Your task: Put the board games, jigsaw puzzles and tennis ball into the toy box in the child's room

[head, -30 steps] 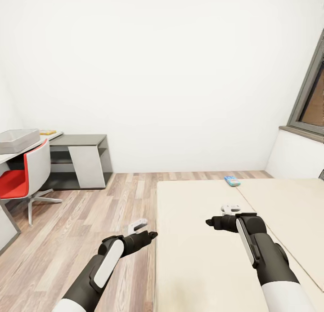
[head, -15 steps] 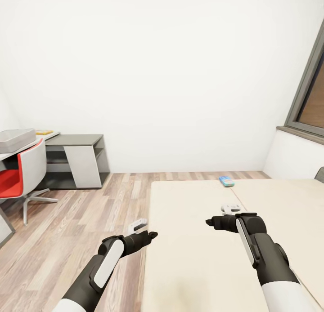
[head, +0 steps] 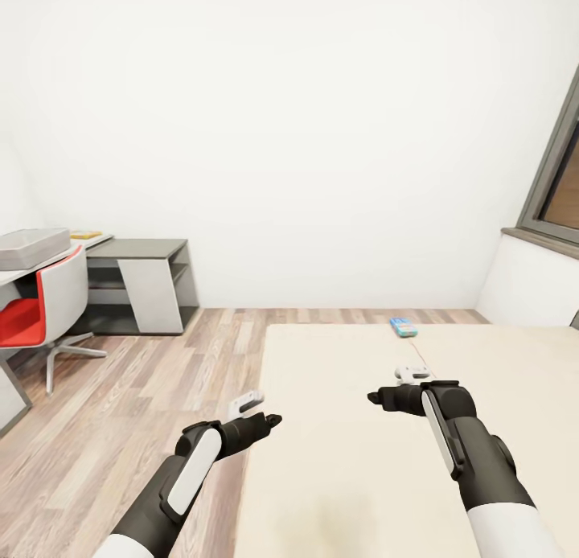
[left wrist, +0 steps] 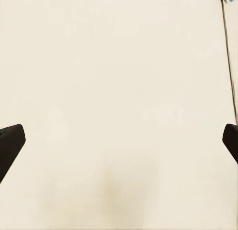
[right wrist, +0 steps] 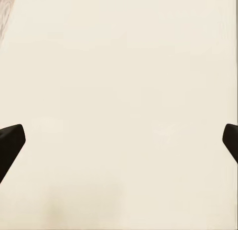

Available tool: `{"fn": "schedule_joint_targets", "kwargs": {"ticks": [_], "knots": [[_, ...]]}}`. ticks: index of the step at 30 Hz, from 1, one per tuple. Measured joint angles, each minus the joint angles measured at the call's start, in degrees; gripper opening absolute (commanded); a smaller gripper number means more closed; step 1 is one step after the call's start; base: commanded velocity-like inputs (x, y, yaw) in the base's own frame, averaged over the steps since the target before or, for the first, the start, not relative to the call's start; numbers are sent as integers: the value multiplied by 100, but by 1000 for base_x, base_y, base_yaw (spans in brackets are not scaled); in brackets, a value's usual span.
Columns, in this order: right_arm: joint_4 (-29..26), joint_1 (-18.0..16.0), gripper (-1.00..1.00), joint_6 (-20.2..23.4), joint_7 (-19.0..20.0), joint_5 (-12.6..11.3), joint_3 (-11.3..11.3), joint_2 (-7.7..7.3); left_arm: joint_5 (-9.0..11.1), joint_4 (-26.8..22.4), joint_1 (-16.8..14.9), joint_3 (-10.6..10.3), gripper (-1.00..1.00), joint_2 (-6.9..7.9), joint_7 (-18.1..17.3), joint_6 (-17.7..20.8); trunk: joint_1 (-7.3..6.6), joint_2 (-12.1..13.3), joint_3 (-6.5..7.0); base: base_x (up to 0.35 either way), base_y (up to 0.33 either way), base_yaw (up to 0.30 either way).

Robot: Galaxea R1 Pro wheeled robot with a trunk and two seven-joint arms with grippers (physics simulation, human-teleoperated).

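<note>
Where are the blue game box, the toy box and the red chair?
blue game box [head: 403, 326], head view, middle of its top face.
toy box [head: 32, 248], head view, its near side wall.
red chair [head: 20, 322], head view, the red seat.

A plain white wall fills the far side of the room, evenly lit. Below it runs a pale wood plank floor. Left of the wall's middle stands a dark grey shelf unit with a slanted white panel. Nearer than the unit sits a chair, red seat, white back. Right of the wall, a grey-framed window tops a white ledge.
</note>
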Motion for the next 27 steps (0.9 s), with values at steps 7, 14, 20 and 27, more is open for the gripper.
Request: {"fn": "schedule_joint_targets", "kwargs": {"ticks": [7, 14, 20, 27], "knots": [[0, 0, 100, 0, 0, 4, 0, 0, 0, 0, 0, 0, 100, 0, 0, 0, 0, 0, 0, 0, -193, 14], [0, 0, 100, 0, 0, 6, 0, -2, 0, 0, 0, 0, 100, 0, 0, 0, 0, 0, 0, 0, -193, 5], [0, 0, 100, 0, 0, 8, 0, 2, 0, 0, 0, 0, 100, 0, 0, 0, 0, 0, 0, 0, -200, 2], [0, 0, 100, 0, 1, 6, 0, 3, 0, 0, 0, 0, 100, 0, 0, 0, 0, 0, 0, 0, -211, -1]]}}
